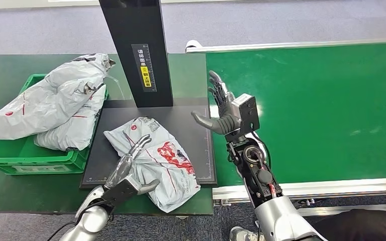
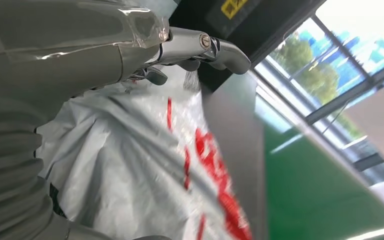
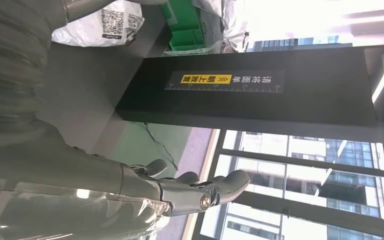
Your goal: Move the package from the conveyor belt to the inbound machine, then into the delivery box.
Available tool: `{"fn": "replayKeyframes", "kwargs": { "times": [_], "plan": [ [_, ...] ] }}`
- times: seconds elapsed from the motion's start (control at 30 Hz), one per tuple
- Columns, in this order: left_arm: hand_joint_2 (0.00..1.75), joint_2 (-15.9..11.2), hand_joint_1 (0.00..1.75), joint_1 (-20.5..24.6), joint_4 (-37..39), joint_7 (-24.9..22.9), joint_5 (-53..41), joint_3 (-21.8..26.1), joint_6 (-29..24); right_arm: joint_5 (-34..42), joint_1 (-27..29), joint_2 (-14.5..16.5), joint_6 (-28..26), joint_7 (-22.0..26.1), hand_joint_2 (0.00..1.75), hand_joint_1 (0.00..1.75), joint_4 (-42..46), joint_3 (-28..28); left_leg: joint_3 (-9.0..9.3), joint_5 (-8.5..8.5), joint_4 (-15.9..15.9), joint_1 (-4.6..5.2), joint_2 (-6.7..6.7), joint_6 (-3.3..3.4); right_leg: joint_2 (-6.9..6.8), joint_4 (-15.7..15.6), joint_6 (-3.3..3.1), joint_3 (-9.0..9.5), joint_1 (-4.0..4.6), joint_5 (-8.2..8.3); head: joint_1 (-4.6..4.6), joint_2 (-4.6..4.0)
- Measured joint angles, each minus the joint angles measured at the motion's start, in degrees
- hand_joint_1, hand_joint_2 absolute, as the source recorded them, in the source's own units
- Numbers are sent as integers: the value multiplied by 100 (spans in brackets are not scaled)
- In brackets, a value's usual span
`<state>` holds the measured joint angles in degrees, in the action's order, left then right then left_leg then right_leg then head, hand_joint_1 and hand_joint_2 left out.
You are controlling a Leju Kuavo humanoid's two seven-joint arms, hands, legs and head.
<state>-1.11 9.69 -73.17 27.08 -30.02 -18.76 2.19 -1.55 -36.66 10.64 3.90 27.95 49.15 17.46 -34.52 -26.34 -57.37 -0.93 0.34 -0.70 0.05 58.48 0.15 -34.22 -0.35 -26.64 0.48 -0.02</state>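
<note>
Head view: the package (image 1: 156,158) — a grey poly bag with red print — lay on the dark plate of the inbound machine (image 1: 201,150), its long axis running diagonally from near the machine's black column (image 1: 138,50) toward the front edge of the plate, which one corner overhung. The left hand (image 1: 125,175) rested on the bag's near-left side, fingers (image 1: 136,145) extended along the film; whether they had closed on it cannot be told, and the left wrist view showed them only lying over the crumpled surface. The right hand (image 1: 226,108) hovered with fingers spread and nothing held, just beside the plate at the conveyor belt (image 1: 321,110) edge. The delivery box (image 1: 32,158) — green, already carrying two bags — stood just left of the plate, so the left hand was judged better placed for the transfer; open room lay leftward, with the box's near wall the edge to clear.
</note>
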Motion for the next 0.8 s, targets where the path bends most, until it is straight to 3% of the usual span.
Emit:
{"fn": "replayKeyframes", "kwargs": {
  "times": [0.17, 0.37, 0.4, 0.5, 0.53, 0.67, 0.8],
  "plan": [
    [175, -54, 0, 180, 353, -254, -1056, -308, -94, -53, 29, -78, 9, -13, 175, 0, 114, -2, 0, 0, 0, 0, 0, 0, 0, 0, 0, 1, 0, 0, 1, 1],
    [175, -64, 2, 439, 824, -327, -1333, -509, -343, -406, 178, -158, 12, -118, 175, 0, 448, -1, 4, 0, 0, 0, -2, 0, -1, -1, 0, 8, -1, 0, -1, 0],
    [175, -65, 15, 465, 870, -326, -1326, -525, -353, -431, 193, -169, 17, -126, 175, 0, 487, 0, 6, 0, 0, 0, -3, 0, -1, -1, 0, 10, 0, 0, -1, -1],
    [175, -66, 137, 511, 955, -320, -1261, -543, -328, -562, 227, -196, 10, -175, 175, 0, 579, 0, 12, 0, 1, 0, -3, 0, -1, 0, 0, 16, 0, 0, 0, 1],
    [175, -66, 166, 518, 974, -320, -1234, -544, -311, -625, 236, -202, -9, -196, 175, 0, 598, 1, 14, 0, 1, 0, -3, 0, -1, -1, 0, 18, 0, 0, 0, 1],
    [175, -60, 174, 542, 1023, -348, -1168, -550, -293, -1181, 246, -228, -338, -447, 175, 0, 620, 27, 18, 1, 0, 0, -3, 0, -1, -1, 0, 25, 0, 0, 1, 0],
    [175, -57, 175, 576, 1030, -412, -1104, -547, -300, -2603, 119, -313, -721, -1419, 175, 0, 425, 251, 23, 1, 1, 0, -2, 0, -2, 0, 1, 30, 0, 1, 1, -1]
  ]
}}
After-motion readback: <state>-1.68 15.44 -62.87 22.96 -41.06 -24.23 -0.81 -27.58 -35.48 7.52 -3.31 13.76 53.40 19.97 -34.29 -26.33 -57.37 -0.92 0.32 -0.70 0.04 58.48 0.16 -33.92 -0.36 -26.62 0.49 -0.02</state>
